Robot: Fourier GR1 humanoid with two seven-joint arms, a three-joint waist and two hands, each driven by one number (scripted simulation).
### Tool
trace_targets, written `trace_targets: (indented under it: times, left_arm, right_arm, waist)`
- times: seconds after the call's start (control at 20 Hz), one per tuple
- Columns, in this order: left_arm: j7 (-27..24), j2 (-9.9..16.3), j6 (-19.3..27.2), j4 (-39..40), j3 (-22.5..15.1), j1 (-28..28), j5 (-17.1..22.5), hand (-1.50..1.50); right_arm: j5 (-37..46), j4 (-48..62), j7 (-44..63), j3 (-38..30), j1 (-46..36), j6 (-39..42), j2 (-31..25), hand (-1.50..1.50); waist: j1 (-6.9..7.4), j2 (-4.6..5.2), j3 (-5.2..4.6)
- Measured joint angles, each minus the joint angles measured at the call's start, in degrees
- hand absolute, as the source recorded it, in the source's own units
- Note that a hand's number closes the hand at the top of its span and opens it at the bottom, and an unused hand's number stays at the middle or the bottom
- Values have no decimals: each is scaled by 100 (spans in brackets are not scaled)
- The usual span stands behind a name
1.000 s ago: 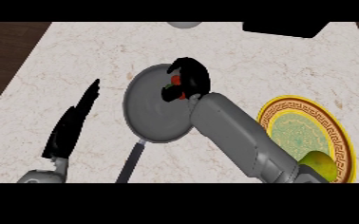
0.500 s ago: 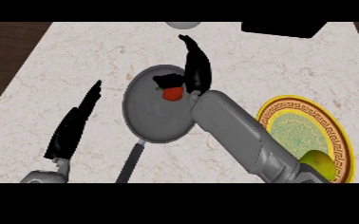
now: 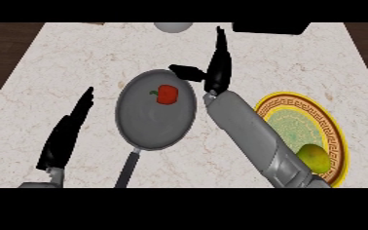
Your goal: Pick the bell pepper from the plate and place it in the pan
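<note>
Sitting in the round grey metal pan is the small red bell pepper with a green stem, in the upper right part of the pan's floor, free of any robot hand. So the placing looks done; the step in hand, as I judge it, is clearing the arm away cleanly.

Right robot hand is hovering just beyond the pan's upper right rim, fingers straight and spread wide, pointing away up the worktop, thumb sticking out to the left over the rim. It is holding nothing. Grey forearm is running down to the lower right, crossing the edge of the yellow plate with the ornate gold-and-brown rim.

Left robot hand is resting at the lower left, fingers straight, well apart from the pan.

Doing the retreat well, in my view:
- lifting before pulling back, since the thumb is close to the pan rim and could nudge it
- keeping the fingers open while moving off, so nothing catches the pepper
- watching the forearm over the plate, where a yellow-green pear-shaped fruit is lying just beside it and could get swept
- leaving the pan's dark handle alone

Pale marbled worktop is carrying it all.
</note>
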Motion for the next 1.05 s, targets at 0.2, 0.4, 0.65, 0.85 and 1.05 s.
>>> trace_targets:
  times: [0.2,0.4,0.65,0.85,1.05]
  left_arm:
    - [11,13,26,-154,91,253,10,0]
    - [55,12,60,-219,199,328,-28,0]
    - [15,-14,12,-341,283,507,-47,0]
    - [58,-43,-22,-363,340,496,-78,0]
    - [16,-83,-121,-396,391,538,-135,0]
  right_arm:
    - [-150,-340,-892,-293,717,75,-165,-150]
    - [-160,-980,-1376,-422,1533,387,-576,-150]
    - [-149,-1904,-1497,-571,2440,849,-1250,-150]
    - [-202,-2831,-1463,-705,3246,1277,-1875,-150]
    - [-261,-3398,-1393,-1031,3746,1762,-2258,-150]
  waist:
    - [-180,-46,-1]
    - [-317,-82,-5]
    - [-375,-100,-8]
    - [-404,-105,-10]
    - [-387,-100,-10]
